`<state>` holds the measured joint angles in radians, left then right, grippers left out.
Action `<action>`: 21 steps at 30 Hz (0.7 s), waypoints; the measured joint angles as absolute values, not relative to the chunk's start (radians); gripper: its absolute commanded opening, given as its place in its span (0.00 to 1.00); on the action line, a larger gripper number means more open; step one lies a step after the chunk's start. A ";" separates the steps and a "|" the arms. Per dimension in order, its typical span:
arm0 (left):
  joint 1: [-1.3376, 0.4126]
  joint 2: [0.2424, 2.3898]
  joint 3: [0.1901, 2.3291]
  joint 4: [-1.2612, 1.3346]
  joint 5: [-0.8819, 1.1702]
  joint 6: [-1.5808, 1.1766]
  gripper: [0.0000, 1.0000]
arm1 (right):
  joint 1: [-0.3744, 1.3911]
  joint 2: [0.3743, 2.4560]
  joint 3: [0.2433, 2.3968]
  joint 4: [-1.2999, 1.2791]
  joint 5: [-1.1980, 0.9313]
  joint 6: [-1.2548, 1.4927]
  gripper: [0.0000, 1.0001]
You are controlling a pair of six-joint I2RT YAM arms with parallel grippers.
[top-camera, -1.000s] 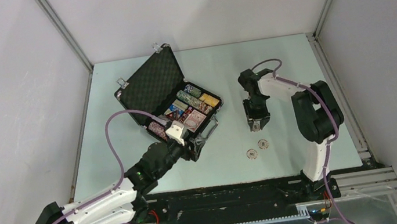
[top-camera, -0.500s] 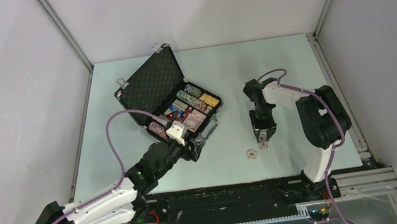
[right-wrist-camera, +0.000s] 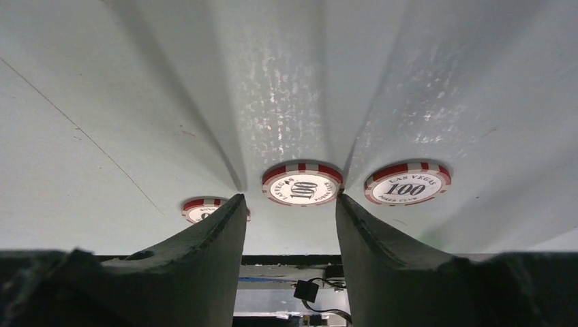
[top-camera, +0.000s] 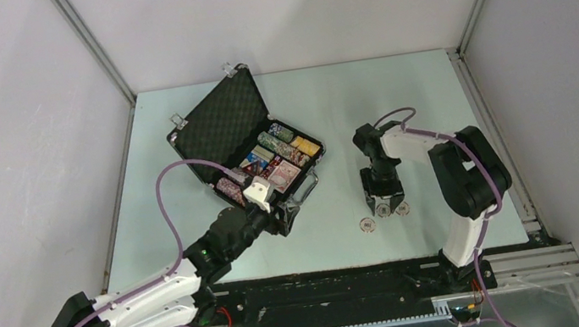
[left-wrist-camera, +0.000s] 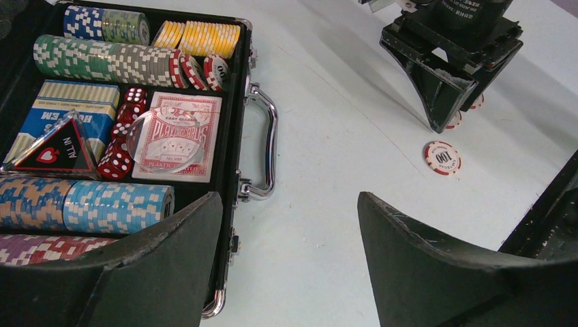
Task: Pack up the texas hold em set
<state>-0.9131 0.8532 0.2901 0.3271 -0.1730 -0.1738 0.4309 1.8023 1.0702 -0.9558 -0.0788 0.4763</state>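
**While the case waits open, three stray chips lie under the right end effector**

On the left half of the desk (top-camera: 302, 93) the black case (top-camera: 217, 127) lies open. Its long axis runs diagonally from near-left to far-right, and its lid is raised toward the far-left corner. Its trays hold rows of chips, a card deck (left-wrist-camera: 176, 136) and red dice (left-wrist-camera: 123, 146). The left end effector (left-wrist-camera: 290, 259) hovers released and empty at the case's near side, by the silver handle (left-wrist-camera: 269, 146).

Right of centre, close to the near edge, three loose chips (top-camera: 367, 224) lie flat in a short row roughly along that edge. They are round, so they have no long axis. The right end effector (right-wrist-camera: 290, 204) points down at them, fingers parted and gripping nothing. The middle chip (right-wrist-camera: 302, 185) sits in line with the gap, with one chip off to each side. The right arm is much the nearer, and the case lies to its left, farther from the near edge.

A second ago the right end effector stood farther from the near edge and its fingers were closer together. The top view then showed two chips on the desk and a third between those fingers, and now shows all three on the desk.
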 measured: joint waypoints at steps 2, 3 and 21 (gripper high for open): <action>-0.913 0.853 0.290 0.327 -0.173 -0.174 0.80 | 0.431 1.800 1.070 -0.953 -0.078 0.482 0.58; -0.913 0.853 0.290 0.327 -0.173 -0.174 0.80 | 0.430 1.798 1.070 -0.953 -0.078 0.482 0.59; -0.913 0.850 0.290 0.327 -0.173 -0.174 0.81 | 0.422 1.796 1.068 -0.917 -0.073 0.489 0.59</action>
